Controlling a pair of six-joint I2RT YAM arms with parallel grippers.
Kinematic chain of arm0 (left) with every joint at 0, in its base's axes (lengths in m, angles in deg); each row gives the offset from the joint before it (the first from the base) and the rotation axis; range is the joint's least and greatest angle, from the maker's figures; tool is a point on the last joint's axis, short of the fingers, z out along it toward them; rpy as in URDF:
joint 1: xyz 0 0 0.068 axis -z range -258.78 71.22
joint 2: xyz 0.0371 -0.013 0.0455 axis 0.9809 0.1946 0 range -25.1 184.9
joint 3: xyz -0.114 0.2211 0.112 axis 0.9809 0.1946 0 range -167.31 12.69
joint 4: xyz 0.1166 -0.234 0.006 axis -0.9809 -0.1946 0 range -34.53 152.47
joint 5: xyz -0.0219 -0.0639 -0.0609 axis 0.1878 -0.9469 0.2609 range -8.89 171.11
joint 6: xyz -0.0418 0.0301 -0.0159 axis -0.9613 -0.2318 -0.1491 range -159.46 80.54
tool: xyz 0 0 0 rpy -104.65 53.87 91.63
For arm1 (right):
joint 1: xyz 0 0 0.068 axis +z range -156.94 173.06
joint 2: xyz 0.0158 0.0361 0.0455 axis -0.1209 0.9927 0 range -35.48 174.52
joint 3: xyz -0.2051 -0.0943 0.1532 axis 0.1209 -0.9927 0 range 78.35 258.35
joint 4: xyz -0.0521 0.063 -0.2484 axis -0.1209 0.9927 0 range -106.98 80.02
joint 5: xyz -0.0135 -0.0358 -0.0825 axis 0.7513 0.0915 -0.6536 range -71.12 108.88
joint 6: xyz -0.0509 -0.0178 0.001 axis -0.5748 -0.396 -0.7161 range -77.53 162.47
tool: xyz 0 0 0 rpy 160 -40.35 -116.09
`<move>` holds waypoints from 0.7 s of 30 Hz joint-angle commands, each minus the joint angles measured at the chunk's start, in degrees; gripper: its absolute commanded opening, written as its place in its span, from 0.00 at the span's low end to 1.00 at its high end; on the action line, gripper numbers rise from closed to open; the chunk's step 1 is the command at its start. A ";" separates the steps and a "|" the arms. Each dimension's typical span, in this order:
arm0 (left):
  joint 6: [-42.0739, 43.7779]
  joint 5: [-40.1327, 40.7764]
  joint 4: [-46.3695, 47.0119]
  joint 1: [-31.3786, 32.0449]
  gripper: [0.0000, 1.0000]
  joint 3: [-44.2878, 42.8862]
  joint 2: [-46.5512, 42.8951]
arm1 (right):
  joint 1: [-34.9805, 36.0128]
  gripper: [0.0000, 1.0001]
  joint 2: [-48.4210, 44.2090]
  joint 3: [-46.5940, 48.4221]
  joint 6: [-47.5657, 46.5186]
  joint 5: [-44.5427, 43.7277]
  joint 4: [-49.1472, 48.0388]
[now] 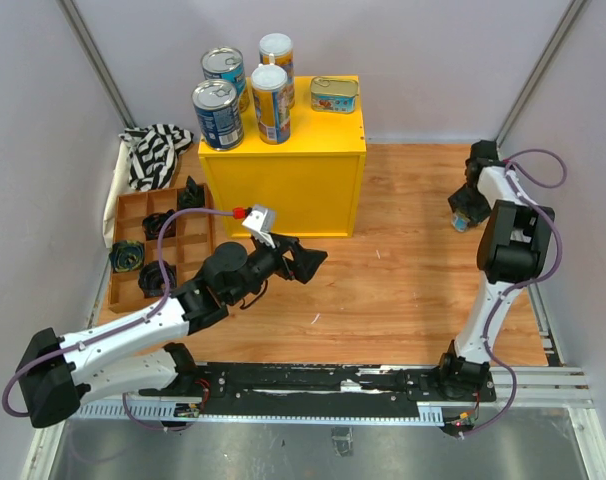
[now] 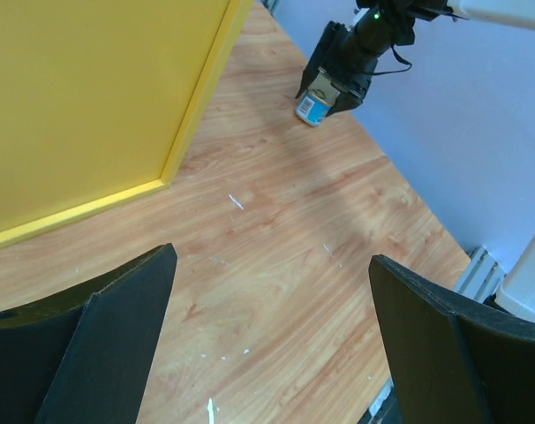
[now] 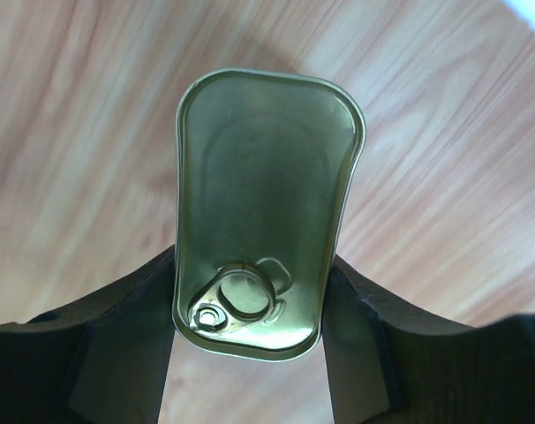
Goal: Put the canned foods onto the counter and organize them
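A flat rectangular gold tin with a ring-pull lid is held by the right gripper. The black fingers are pressed against its two long sides, so the jaws are closed on the tin at a medium width. The tin is located low over the brown wooden tabletop at the far right, well apart from the counter. Whether it rests on the tabletop or is lifted clear cannot be told.

The large bright yellow box-shaped counter is positioned at the far middle of the tabletop. Five cans are set on its flat top:
- A wide blue-labelled silver-topped can is placed at the front left, with a second wide blue-labelled can behind it.
- A taller slim white-lidded yellow-blue can is set just beside the front wide can, with a second slim white-lidded can behind it.
- A second flat gold tin with a printed side label is laid at the right, apart from the slim cans.

The left gripper is held above the tabletop in front of the counter. Its jaws are spread wide and nothing is held between them.

A brown wooden compartment tray is placed left of the counter, with small black objects in several compartments. A black-and-white striped cloth is bunched behind the tray.
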 commanded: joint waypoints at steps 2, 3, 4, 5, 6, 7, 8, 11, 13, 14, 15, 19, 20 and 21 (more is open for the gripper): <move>-2.92 -0.12 -6.14 -0.40 0.95 -2.81 -2.76 | 8.14 0.07 -11.17 -9.58 -14.09 7.21 -4.89; -3.46 -0.29 -6.93 -0.39 0.95 -3.03 -3.16 | 9.59 0.08 -13.14 -12.27 -15.64 8.17 -6.40; -3.88 -0.39 -7.67 -0.39 0.94 -3.13 -3.45 | 11.23 0.08 -15.23 -14.62 -17.08 8.74 -7.97; -4.37 -0.56 -8.34 -0.39 0.94 -3.15 -3.91 | 13.30 0.07 -17.66 -17.32 -18.34 9.06 -8.62; -4.77 -0.66 -8.71 -0.39 0.94 -3.01 -4.39 | 14.78 0.07 -19.37 -18.99 -19.67 9.42 -9.26; -5.18 -0.68 -9.18 -0.39 0.94 -2.85 -4.79 | 16.35 0.07 -20.98 -20.31 -21.02 9.58 -9.41; -5.48 -0.53 -9.61 -0.39 0.94 -2.80 -5.32 | 17.74 0.07 -22.53 -21.62 -21.66 9.95 -9.42; -6.08 -0.21 -10.90 -0.40 0.94 -2.79 -6.23 | 21.65 0.06 -26.67 -24.37 -24.80 12.66 -9.37; -6.37 -0.27 -11.66 -0.39 0.94 -2.94 -6.52 | 24.66 0.06 -29.38 -25.71 -26.84 14.11 -8.76; -6.57 -0.39 -12.02 -0.39 0.94 -3.02 -6.57 | 26.32 0.06 -30.58 -26.08 -27.95 14.10 -8.02; -6.76 -0.49 -12.28 -0.39 0.94 -3.10 -6.65 | 28.04 0.06 -31.94 -26.39 -29.06 13.85 -7.24; -7.91 -0.34 -12.89 -0.39 0.94 -3.06 -7.78 | 33.97 0.05 -37.89 -26.70 -32.81 13.64 -4.02; -8.23 -0.18 -12.96 -0.39 0.94 -2.95 -8.15 | 35.27 0.04 -39.64 -26.53 -33.68 14.42 -3.60; -8.55 -0.04 -12.98 -0.39 0.94 -2.89 -8.52 | 36.45 0.04 -41.34 -26.29 -34.75 15.29 -3.30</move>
